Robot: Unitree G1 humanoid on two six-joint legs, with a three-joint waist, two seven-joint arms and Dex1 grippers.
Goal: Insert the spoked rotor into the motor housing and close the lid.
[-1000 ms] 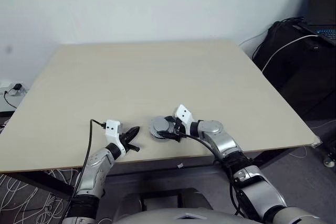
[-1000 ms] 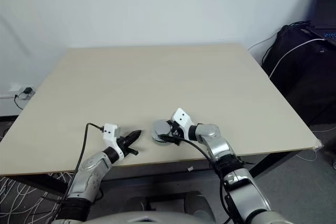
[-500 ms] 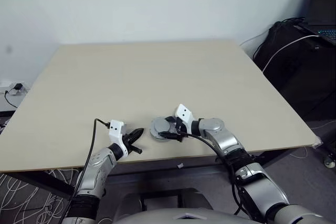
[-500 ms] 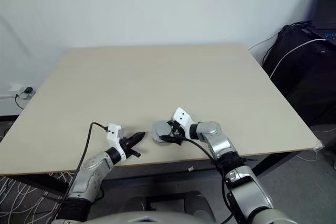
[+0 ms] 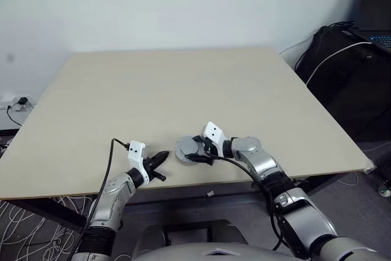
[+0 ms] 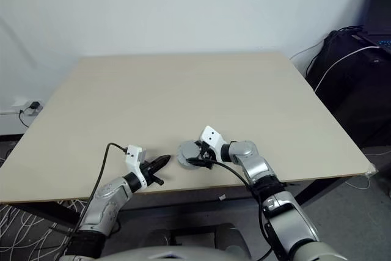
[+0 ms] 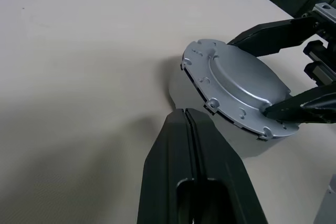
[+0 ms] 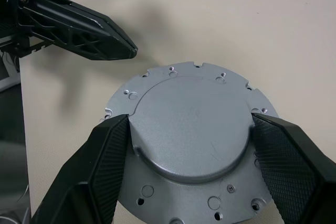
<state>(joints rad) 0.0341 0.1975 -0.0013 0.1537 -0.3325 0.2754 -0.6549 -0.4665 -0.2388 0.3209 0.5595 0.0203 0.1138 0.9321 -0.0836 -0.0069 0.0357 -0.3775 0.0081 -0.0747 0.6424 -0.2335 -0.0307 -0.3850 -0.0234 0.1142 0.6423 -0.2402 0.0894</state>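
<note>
Your right gripper (image 8: 189,145) is clamped across a grey metal disc (image 8: 191,135), one finger on each side of its raised smooth centre, the flange with small holes showing around it. This looks like the lid, held near the front edge of the table (image 5: 183,84); whether it rests on the wood or sits just above it, you cannot tell. Your left gripper (image 5: 160,158) is pinched closed with nothing in it, its tip pointing at the disc from just beside it, apart.

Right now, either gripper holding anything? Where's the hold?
Right gripper clamps the grey disc assembly across its raised round centre. Left gripper is shut, empty.
</note>
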